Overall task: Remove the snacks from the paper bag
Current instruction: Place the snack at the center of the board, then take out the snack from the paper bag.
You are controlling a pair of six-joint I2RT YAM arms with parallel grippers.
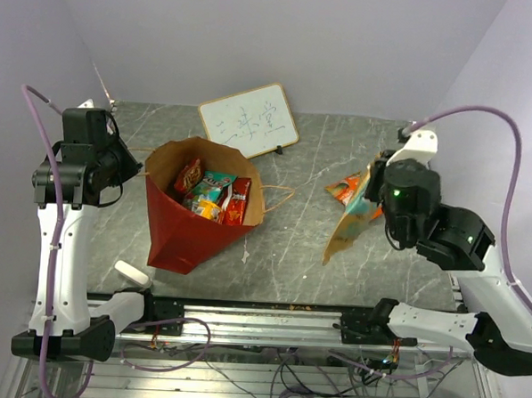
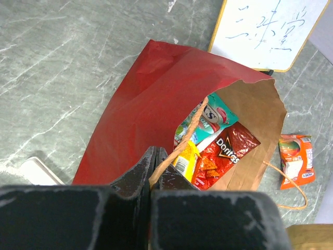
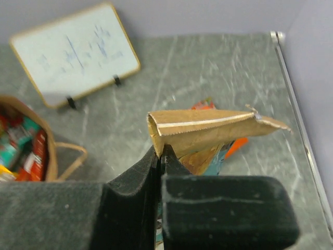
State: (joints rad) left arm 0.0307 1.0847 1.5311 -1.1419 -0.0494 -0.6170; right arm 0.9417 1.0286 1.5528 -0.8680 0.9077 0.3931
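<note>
The red paper bag (image 1: 182, 230) stands open on the table, its brown inside showing. Several snacks (image 1: 214, 196) lie in it: a red Doritos packet (image 2: 229, 151), a teal packet (image 2: 216, 117) and a yellow one (image 2: 186, 159). My left gripper (image 2: 156, 156) is shut on the bag's rope handle at its left side (image 1: 132, 167). My right gripper (image 3: 161, 151) is shut on a kraft-coloured packet (image 3: 208, 130) with teal and orange print, held above the table at the right (image 1: 346, 228). An orange packet (image 1: 343, 187) lies on the table beside it.
A white framed writing board (image 1: 250, 120) leans at the back, behind the bag. A small white object (image 1: 133, 274) lies near the front edge, left of the bag. The bag's other loop handle (image 1: 279, 198) lies on the table to its right.
</note>
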